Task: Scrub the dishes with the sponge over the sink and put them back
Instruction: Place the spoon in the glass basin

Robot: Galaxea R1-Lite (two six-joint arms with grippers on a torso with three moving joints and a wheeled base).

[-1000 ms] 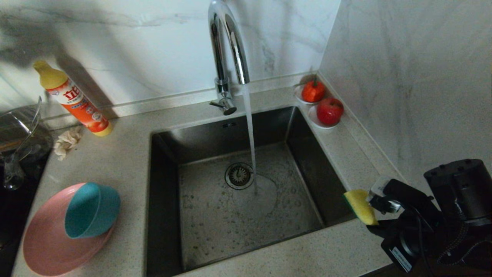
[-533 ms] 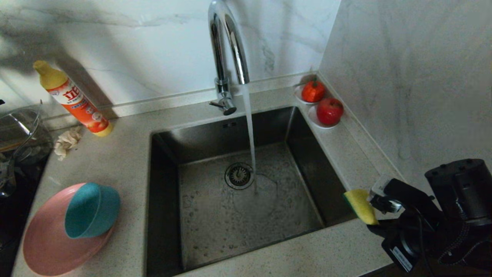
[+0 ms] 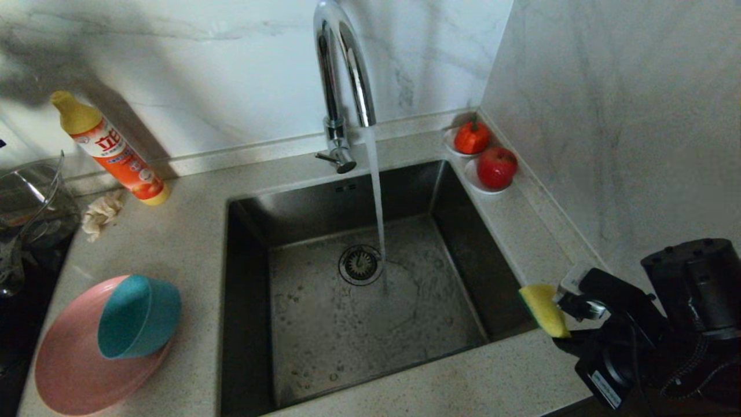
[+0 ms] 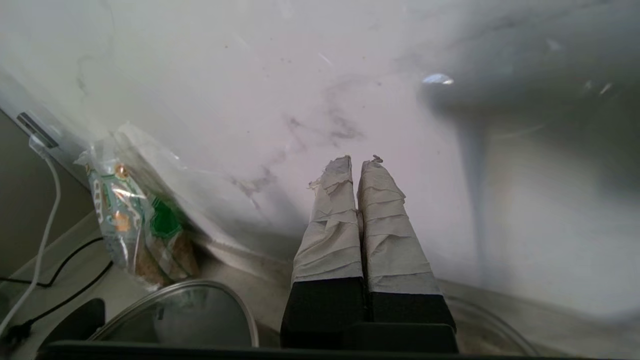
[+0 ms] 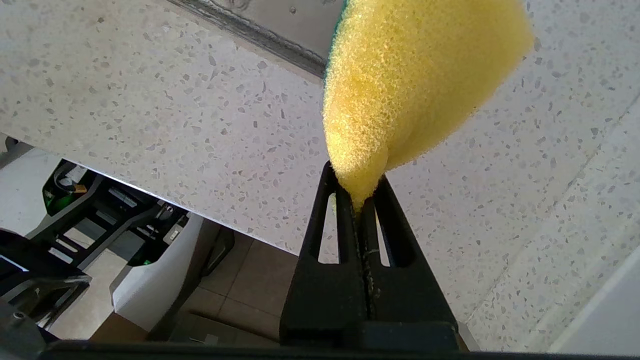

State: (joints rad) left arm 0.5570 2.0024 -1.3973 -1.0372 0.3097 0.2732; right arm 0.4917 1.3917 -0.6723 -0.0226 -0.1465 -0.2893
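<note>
Yellow foam fills the nearest part of the scene: the sponge [image 5: 410, 85] is pinched at one corner by the right gripper [image 5: 357, 200], whose black jaws are pressed tight together on it. The sponge sticks out beyond the jaws, over the near right corner of the stainless-steel sink [image 3: 249, 278], above the speckled stone bench [image 3: 492, 376]. A thin dark green layer shows along one edge of the sponge.

Well to the left of those jaws, on the bench beside the sink, lies the pink plate [image 3: 63, 370]. The teal bowl [image 3: 139, 315] rests on it, tipped on its side. No spoon can be made out.

Ahead of the right jaws, water runs from the chrome gooseneck tap [image 3: 341, 69] into the basin, landing just beside the round drain strainer [image 3: 360, 264].

Farther back, in the right corner, two white saucers [image 3: 472, 176] each hold a red fruit. On the far left stand an orange detergent bottle with a yellow cap [image 3: 110, 147], a crumpled beige rag [image 3: 101, 213] and a clear glass pot [image 3: 29, 202].

The left gripper [image 4: 356, 162] is up near the marble wall [image 4: 250, 75], its tape-wrapped jaws pressed together with nothing between them. Below them a round glass lid [image 4: 200, 315] shows, and a plastic packet [image 4: 135, 220] leans against the wall.
</note>
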